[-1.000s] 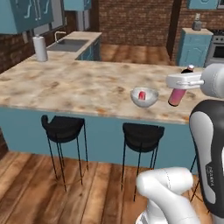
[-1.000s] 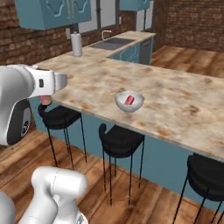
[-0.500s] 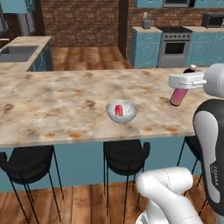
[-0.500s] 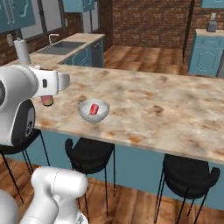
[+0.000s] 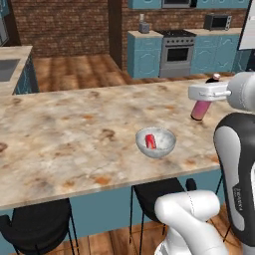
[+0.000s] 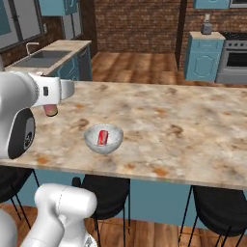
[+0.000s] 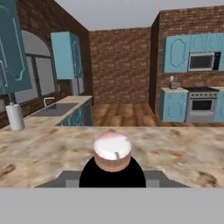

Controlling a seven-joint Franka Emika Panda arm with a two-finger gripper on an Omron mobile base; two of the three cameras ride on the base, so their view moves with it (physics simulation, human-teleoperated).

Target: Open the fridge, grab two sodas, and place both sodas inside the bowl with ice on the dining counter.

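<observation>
One soda, the red can, already lay in the bowl on the dining counter. The gripper was clamped on the pink bottle, right of the bowl, undelivered.

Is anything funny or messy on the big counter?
Nothing is spilled or broken. The red can lies inside the bowl on the dining counter. The one odd sight: the pink bottle hangs in the air, gripped in the claw above the counter, tilted rather than standing on anything.
</observation>
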